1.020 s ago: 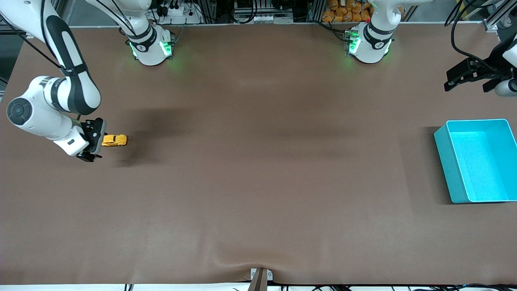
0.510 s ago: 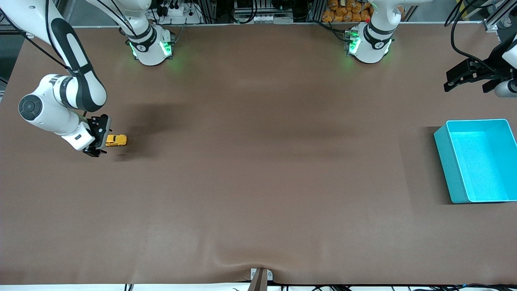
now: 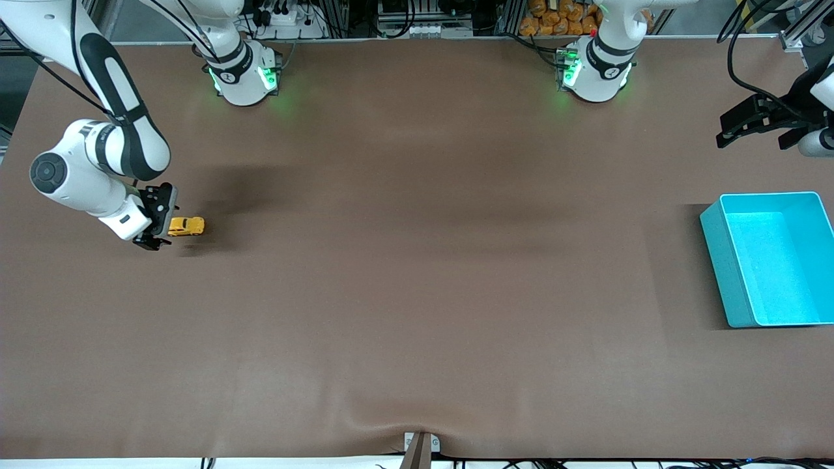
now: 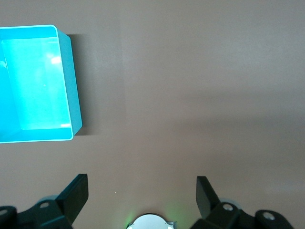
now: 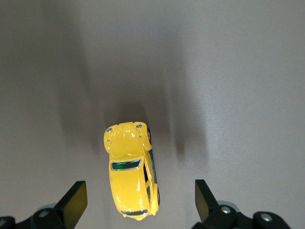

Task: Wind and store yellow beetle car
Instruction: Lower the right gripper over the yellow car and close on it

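Observation:
The yellow beetle car [image 3: 186, 226] stands on the brown table near the right arm's end. My right gripper [image 3: 158, 225] is low at the car's end, open, with nothing held. In the right wrist view the car [image 5: 130, 169] lies lengthwise, and one end of it sits between the spread fingers of the right gripper [image 5: 140, 200] without touching them. My left gripper [image 3: 724, 130] waits open and empty above the table at the left arm's end. It also shows in the left wrist view [image 4: 141, 191].
A turquoise bin [image 3: 717, 260] stands empty at the left arm's end of the table, nearer to the front camera than the left gripper. It also shows in the left wrist view [image 4: 71, 86]. A small bracket [image 3: 420, 446] sits at the table's front edge.
My right gripper has moved a little closer to the car, so its fingers now flank the car's end. The car and the left arm have not moved.

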Robot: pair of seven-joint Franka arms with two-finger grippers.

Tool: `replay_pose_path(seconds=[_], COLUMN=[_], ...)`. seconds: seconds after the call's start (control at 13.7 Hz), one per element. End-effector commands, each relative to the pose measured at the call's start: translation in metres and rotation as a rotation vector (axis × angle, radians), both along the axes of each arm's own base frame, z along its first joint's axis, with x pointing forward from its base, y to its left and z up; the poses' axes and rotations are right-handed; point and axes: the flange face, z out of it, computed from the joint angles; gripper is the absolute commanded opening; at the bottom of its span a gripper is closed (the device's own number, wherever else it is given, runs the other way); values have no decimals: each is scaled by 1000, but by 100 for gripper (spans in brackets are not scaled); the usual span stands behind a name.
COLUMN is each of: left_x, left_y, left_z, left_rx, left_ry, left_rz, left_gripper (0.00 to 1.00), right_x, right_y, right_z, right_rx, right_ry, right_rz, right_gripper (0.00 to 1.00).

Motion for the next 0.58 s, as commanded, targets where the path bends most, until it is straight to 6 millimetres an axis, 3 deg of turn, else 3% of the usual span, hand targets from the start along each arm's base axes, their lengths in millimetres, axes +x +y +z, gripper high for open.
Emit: replay_pose_path(seconds=[0.0, 0.36, 0.51], left_x=[1, 1, 1], left_y=[1, 1, 1], left_z=[4, 4, 4], left_rx=[12, 12, 12], left_ry=[-9, -9, -9], left_rz=[3, 2, 3], left_gripper=[100, 100, 100], right_x=[-15, -17, -17], right_y=[-4, -3, -3], right_z=[-17, -27, -31], right_rx=[8, 8, 9], right_ry=[-22, -20, -19], right_rz=[0, 0, 0], right_gripper=[100, 100, 78])
